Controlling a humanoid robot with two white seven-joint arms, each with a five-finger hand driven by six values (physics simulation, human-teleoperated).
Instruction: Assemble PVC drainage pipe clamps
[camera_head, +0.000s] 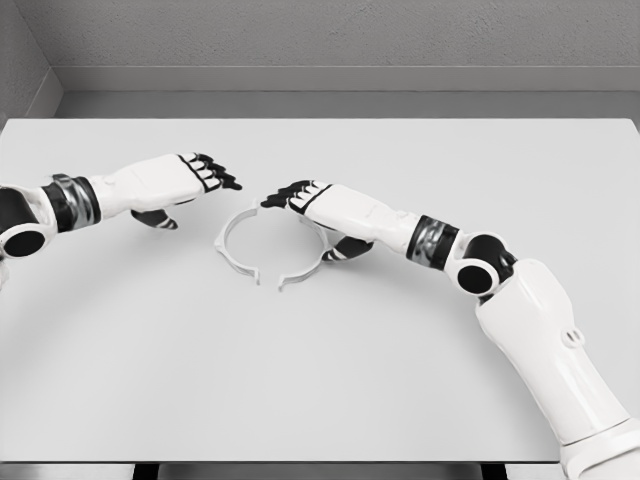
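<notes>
Two clamp halves (243, 245) on table (320, 380) | between left robot hand (190, 178); right robot hand (310, 205) | both loosely extended, empty

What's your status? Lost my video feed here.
Left hand open, clear of parts. Right hand over the right clamp half, grip unclear. Left clamp half on table, unjoined. Nothing in the way.

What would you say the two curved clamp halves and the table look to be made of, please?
Left clamp half and right clamp half: thin, white, matte, evenly coloured arcs, so probably moulded plastic such as PVC, though a render leaves that open. Table: flat, pale grey, matte, no grain; perhaps laminate or painted board.
</notes>
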